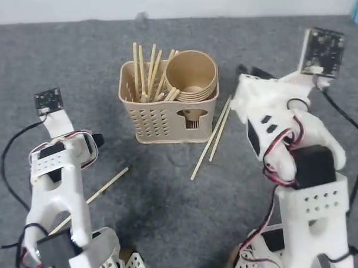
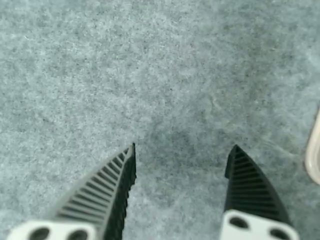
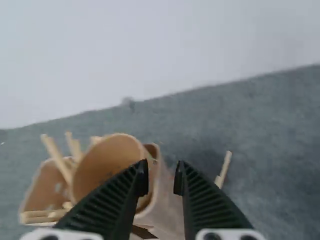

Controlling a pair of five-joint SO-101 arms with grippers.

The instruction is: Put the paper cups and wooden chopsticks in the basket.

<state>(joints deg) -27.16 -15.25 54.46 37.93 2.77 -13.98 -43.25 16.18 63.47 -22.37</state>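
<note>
Spread wide, the left gripper's black jaws hang over grey felt matting. One loose wooden chopstick lies nearby, partly hidden behind the left arm. A beige perforated plastic basket holds stacked brown paper cups and upright chopsticks. Two more chopsticks lie just right. The right gripper, jaws narrowly parted and pinching nothing, faces the basket, with a pale wall behind.

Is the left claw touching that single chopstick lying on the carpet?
Apart. The left wrist view shows the left gripper open over bare carpet; the high view shows the lone chopstick lying clear of it.
</note>
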